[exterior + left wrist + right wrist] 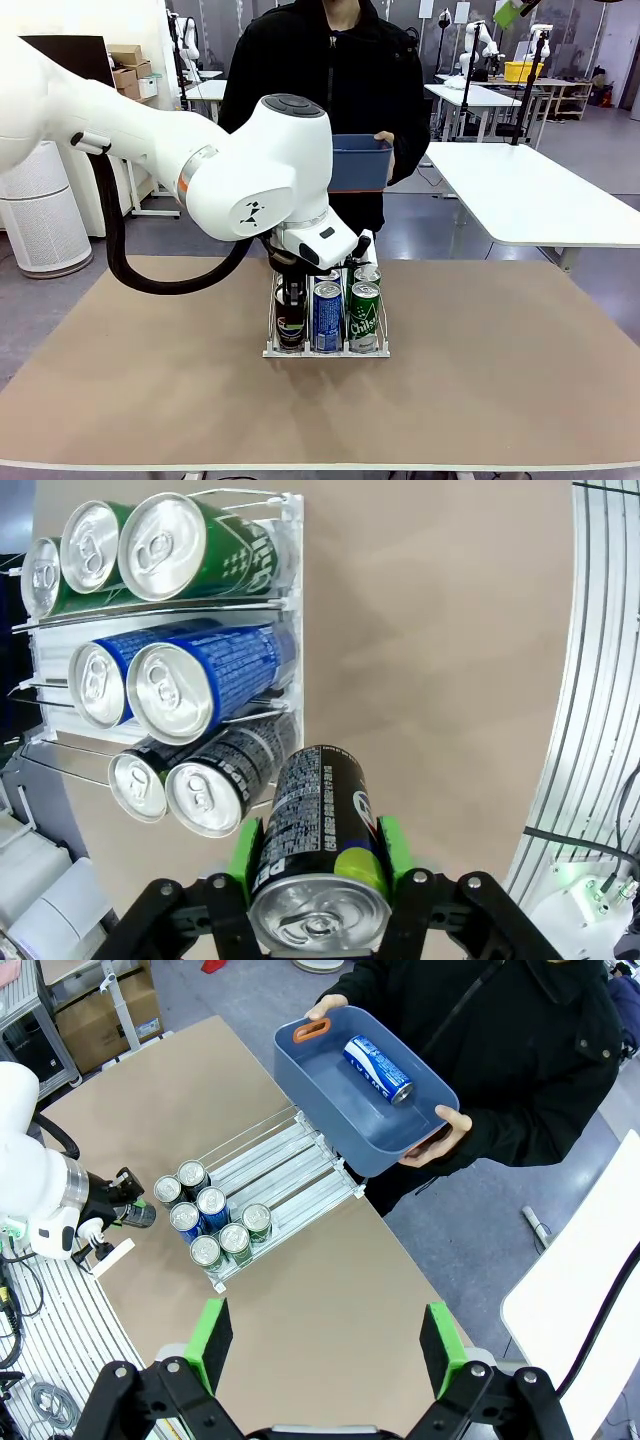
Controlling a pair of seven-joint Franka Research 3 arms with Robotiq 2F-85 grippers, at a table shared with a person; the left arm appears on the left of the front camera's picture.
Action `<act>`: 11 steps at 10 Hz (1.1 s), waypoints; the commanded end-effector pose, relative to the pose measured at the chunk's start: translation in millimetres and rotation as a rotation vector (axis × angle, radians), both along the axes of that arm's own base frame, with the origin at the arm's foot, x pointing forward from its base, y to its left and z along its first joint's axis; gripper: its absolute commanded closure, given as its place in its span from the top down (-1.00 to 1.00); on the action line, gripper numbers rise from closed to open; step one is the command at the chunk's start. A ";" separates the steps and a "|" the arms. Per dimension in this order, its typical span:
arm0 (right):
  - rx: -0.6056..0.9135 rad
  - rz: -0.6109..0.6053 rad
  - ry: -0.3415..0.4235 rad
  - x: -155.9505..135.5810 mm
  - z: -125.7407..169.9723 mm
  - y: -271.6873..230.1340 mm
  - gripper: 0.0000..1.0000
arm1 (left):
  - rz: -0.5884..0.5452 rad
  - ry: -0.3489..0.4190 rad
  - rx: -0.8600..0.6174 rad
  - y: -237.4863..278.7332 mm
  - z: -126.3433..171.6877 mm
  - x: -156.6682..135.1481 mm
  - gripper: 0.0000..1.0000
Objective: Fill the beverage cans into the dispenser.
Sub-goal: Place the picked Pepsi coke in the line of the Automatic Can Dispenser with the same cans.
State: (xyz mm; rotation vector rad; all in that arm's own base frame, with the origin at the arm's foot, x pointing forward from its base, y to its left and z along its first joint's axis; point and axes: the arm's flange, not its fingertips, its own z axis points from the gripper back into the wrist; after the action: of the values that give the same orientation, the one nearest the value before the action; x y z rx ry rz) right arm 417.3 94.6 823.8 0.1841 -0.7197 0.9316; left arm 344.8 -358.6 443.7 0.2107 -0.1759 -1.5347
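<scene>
My left gripper clamps slim black aluminium can, aligned for loading into black-can lane of white wire dispenser; right gripper gapes empty.

White rounded left arm, orange ring, perhaps a seal; black hose behind its green-padded left claw.

blue bin: aloft past far edge | table: brown, matte | white air purifier: floor, left
</scene>
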 end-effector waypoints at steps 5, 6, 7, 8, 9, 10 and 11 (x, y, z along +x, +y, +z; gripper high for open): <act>0.004 -0.006 0.003 -1.3 -0.9 -0.8 1.00 | 0.075 -0.093 0.029 5.6 -16.0 25.7 0.16; 0.004 -0.006 0.003 -1.3 -0.9 -0.8 1.00 | 0.067 -0.098 0.016 4.2 -18.0 30.2 0.16; 0.004 -0.006 0.003 -1.3 -0.9 -0.8 1.00 | 0.066 -0.097 -0.004 4.5 -22.0 37.4 0.16; 0.004 -0.006 0.003 -1.3 -0.9 -0.8 1.00 | 0.069 -0.087 -0.023 2.9 -25.5 40.1 0.16; 0.004 -0.006 0.003 -1.3 -0.9 -0.8 1.00 | 0.074 -0.083 -0.043 2.1 -26.8 43.1 0.16; 0.004 -0.006 0.003 -1.3 -0.9 -0.8 1.00 | 0.064 -0.077 -0.061 3.7 -28.3 49.5 0.16; 0.004 -0.006 0.003 -1.3 -0.9 -0.8 1.00 | 0.068 -0.066 -0.072 6.0 -29.8 50.9 0.16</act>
State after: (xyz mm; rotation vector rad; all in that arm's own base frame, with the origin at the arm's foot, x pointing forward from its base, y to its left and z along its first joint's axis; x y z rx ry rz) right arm 417.3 94.6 823.8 0.1841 -0.7197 0.9316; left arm 379.6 -353.6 410.0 0.2344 -0.1942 -1.4616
